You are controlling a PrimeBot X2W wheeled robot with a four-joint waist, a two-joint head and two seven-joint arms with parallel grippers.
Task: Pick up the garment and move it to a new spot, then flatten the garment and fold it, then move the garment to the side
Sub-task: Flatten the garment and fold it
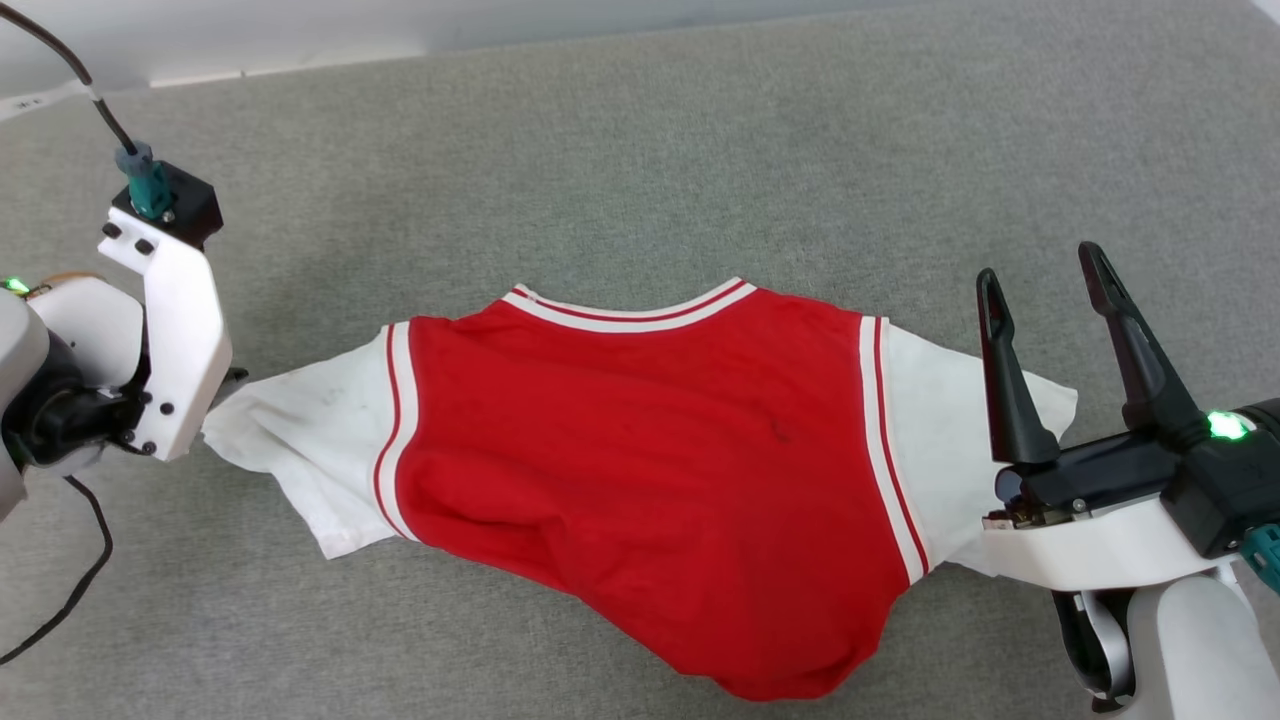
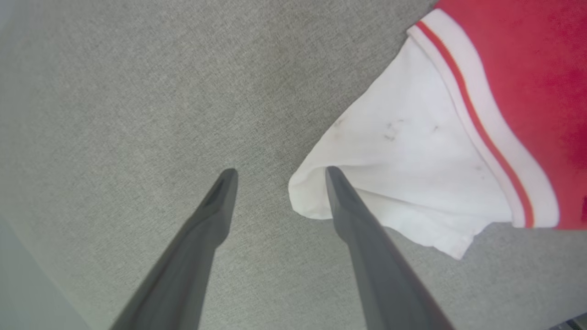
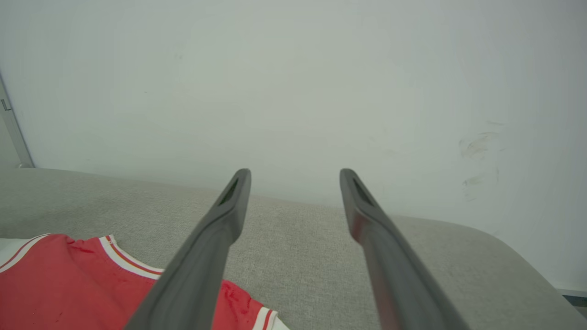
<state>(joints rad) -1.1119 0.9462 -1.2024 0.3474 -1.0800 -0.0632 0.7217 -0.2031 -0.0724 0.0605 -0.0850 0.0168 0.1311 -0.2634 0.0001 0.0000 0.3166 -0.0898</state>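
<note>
Head view first: where is the garment (image 1: 650, 450)?

It lies spread on the grey fabric worktop (image 1: 640, 150). The striped collar is toward the far edge, and the red body runs toward the robot and bunches at its near end. One white sleeve reaches to the robot's left and the other to its right.

And the left tool?

The left wrist view shows it best. The left tool (image 2: 277, 172) has its two dark fingers well apart, with no cloth pinched between them. One fingertip crosses the tip of the left sleeve (image 2: 403, 151) in that view, but I cannot tell whether it touches. The other finger is over bare worktop.

What about the right tool?

The right tool (image 1: 1040, 262) is spread just as wide and holds nothing. From the head it shows over the right sleeve (image 1: 940, 420), with its fingers pointing toward the far edge. Its own wrist view looks along them at a pale wall (image 3: 293, 68) beyond the worktop, with the garment's red shoulder and striped trim low at the left.
</note>
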